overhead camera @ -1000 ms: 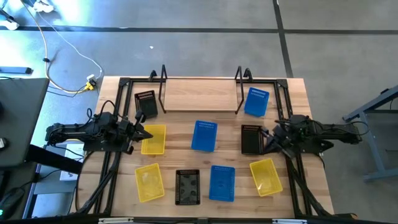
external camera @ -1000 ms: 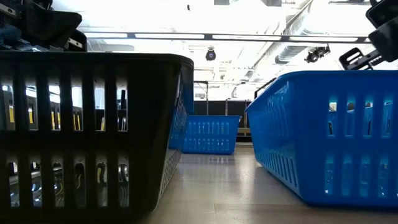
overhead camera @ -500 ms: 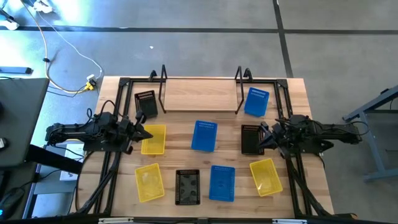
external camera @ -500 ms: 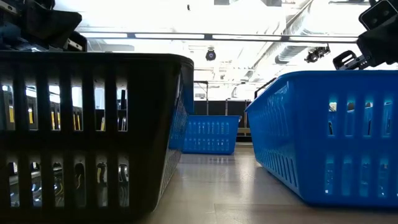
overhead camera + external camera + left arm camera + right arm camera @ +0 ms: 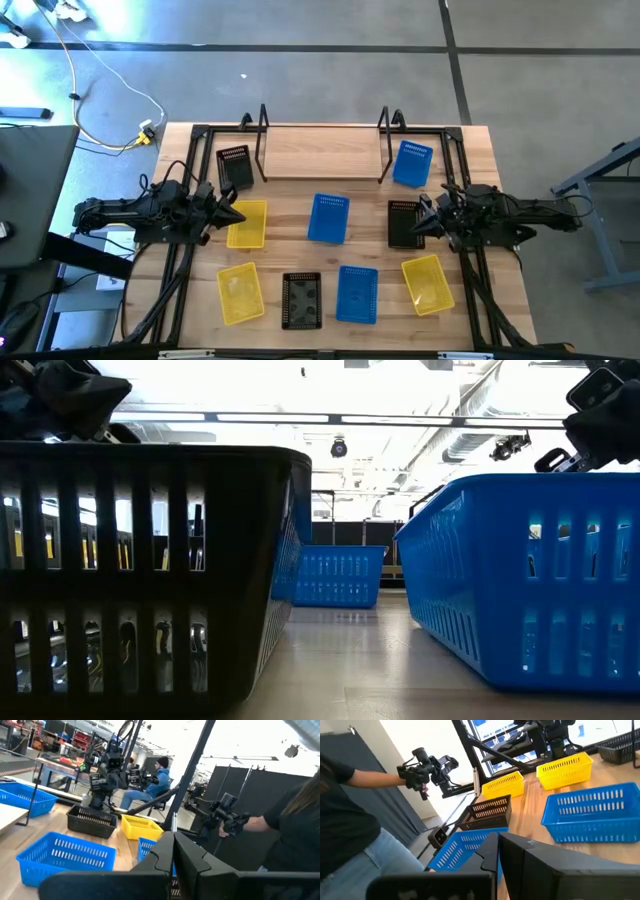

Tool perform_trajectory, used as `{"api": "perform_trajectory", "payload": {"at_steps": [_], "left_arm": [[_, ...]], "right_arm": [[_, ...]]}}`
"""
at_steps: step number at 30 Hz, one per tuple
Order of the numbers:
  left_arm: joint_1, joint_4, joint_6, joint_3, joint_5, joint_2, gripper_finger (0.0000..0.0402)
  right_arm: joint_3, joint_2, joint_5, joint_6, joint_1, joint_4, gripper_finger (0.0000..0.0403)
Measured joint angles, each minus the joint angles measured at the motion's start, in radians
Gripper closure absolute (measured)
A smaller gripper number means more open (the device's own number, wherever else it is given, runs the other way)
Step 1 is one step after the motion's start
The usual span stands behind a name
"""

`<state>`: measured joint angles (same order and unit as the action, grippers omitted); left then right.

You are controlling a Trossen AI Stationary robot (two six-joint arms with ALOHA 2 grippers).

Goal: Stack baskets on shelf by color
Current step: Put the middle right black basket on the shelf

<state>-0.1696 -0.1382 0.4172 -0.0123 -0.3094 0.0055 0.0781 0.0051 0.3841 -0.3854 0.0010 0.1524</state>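
We find the task at its opening step: the shelf (image 5: 320, 150) carries nothing, and all nine baskets (image 5: 328, 218) lie scattered on the counter (image 5: 290, 255). The left pincer (image 5: 232, 215) hovers clenched over a yellow basket (image 5: 247, 224); the right pincer (image 5: 420, 222), also clenched and empty, hovers by a black basket (image 5: 402, 223). Next, we judge, either must open before descending onto a rim.

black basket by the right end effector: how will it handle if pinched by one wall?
The black basket is probably light: thin slotted plastic walls. Pinched by one wall it may flex a little and hang tilted. It sits flat and open side up, so it should slide on the wood table rather than tip or roll.
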Motion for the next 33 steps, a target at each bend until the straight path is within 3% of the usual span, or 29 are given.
{"api": "perform_trajectory", "payload": {"at_steps": [4,9,18,24,29,33], "left_arm": [[0.000,-0.028,0.020,0.000,0.024,0.000,0.0401],[0.000,-0.055,0.169,0.000,0.143,0.000,0.0401],[0.000,-0.054,0.261,0.000,0.278,0.000,0.0401],[0.000,-0.054,0.261,0.000,0.278,0.000,0.0401],[0.000,-0.054,0.261,0.000,0.278,0.000,0.0401],[0.000,-0.054,0.247,0.000,0.279,0.000,0.0401]], "right_arm": [[0.000,0.000,-0.042,-0.139,0.000,-0.003,0.0402],[0.000,0.000,-0.156,-0.339,0.000,-0.007,0.0402],[0.000,0.000,-0.215,-0.620,0.000,-0.012,0.0402],[0.000,0.000,-0.220,-0.696,0.000,-0.010,0.0402],[0.000,0.000,-0.313,-0.758,0.000,-0.077,0.0402],[0.000,0.000,-0.322,-0.700,0.000,-0.082,0.0402]]}}
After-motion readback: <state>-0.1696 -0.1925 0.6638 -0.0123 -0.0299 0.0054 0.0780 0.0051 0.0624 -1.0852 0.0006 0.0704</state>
